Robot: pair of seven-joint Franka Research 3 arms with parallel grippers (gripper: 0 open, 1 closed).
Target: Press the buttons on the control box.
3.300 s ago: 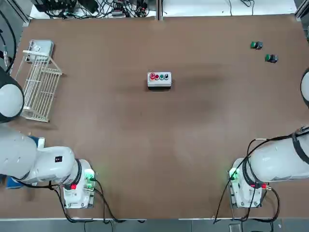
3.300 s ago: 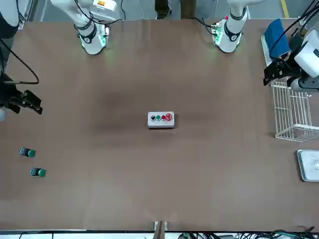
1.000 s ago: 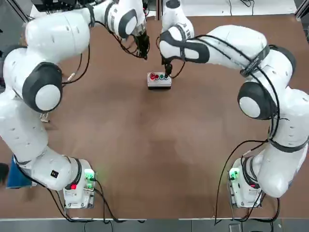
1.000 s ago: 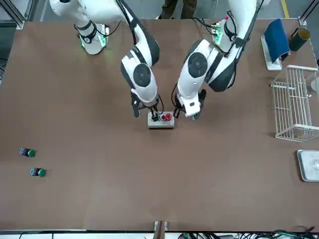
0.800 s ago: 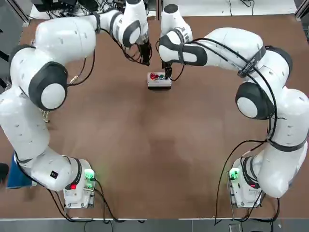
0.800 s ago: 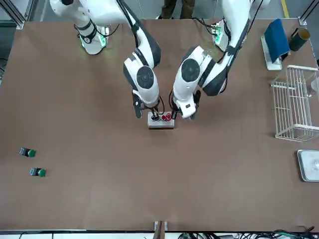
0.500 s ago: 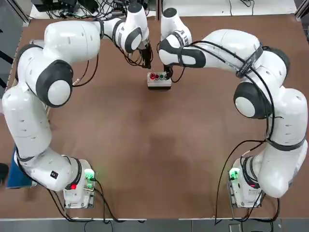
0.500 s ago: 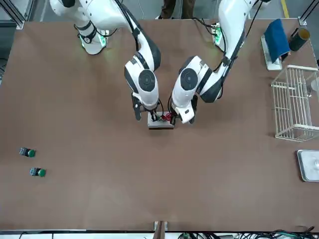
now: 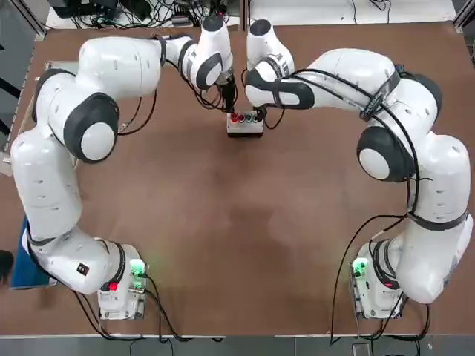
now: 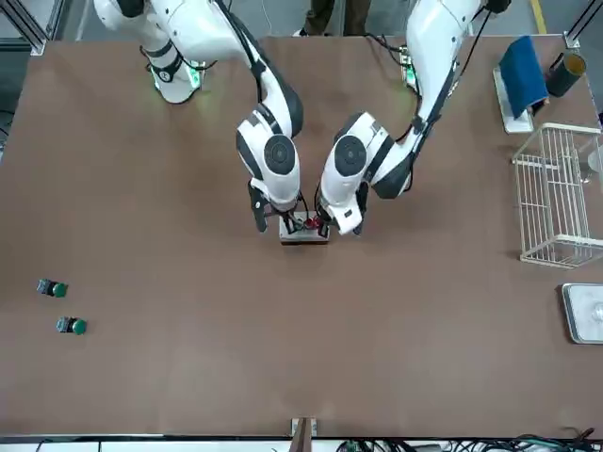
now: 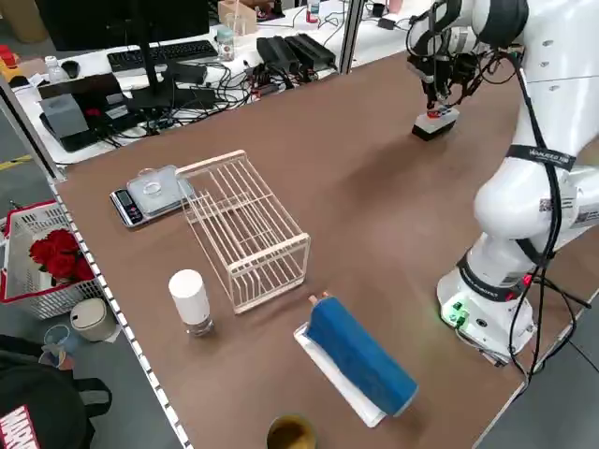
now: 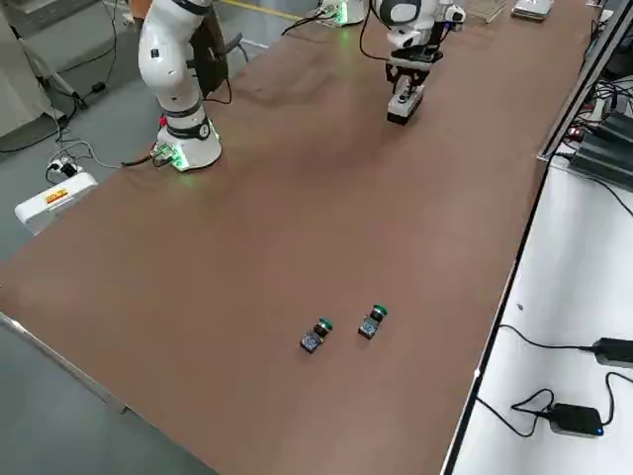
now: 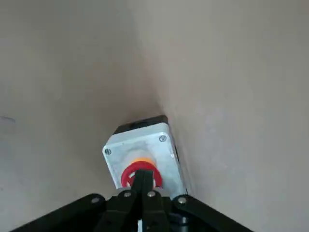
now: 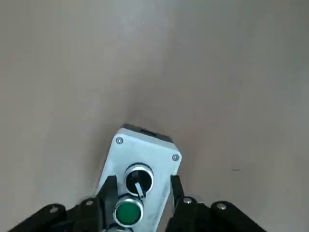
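Left wrist view: we had our left claw (image 13: 143, 175) closed at the large red button (image 13: 141, 175), our right claw (image 14: 145, 186) parted over the control box (image 14: 139, 178) on the worktop (image 9: 223, 222); we could confirm no completed press.

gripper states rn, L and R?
Left gripper: shut, holding nothing, over the large red button.
Right gripper: open, holding nothing, fingers either side of the control box.
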